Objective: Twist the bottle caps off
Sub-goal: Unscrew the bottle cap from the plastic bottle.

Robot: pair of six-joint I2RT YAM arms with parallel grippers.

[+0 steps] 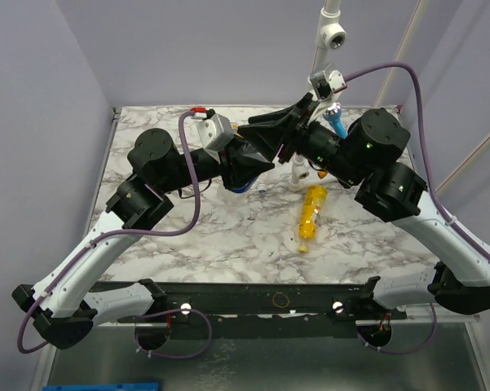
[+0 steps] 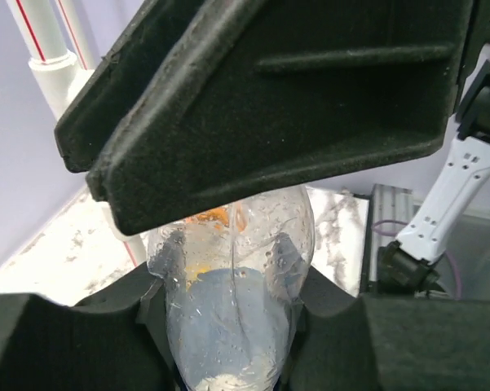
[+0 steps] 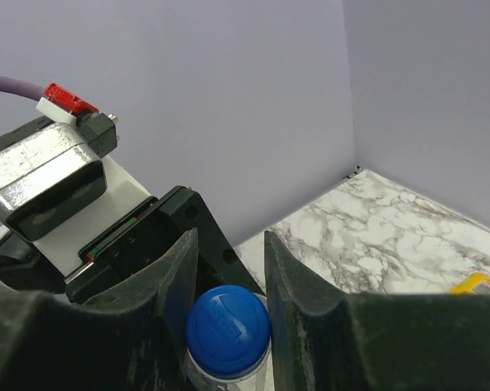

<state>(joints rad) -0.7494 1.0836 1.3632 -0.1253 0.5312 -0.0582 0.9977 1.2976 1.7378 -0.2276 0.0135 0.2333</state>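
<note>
**Gripping blue cap, bottle braced for the twist**

Nearest the arm bases, a yellow-orange bottle lies on its side on the table, full of orange liquid, well apart from both end effectors. Can't tell from here whether its cap is on.

Further back, both arms meet above mid-table. The left end effector is clamped on the body of the clear bottle, which sits between its two fingers. Likely purpose is to stop the body spinning. The bottle looks empty apart from droplets on the wall. The orange tint showing through it can't be placed.

At the bottle's neck, the right end effector is narrow, with its fingers touching both sides of the blue cap. The cap is seated on the neck, not yet off. Judgement: set up for unscrewing, with one arm as the vise and the other as the wrench.
</note>
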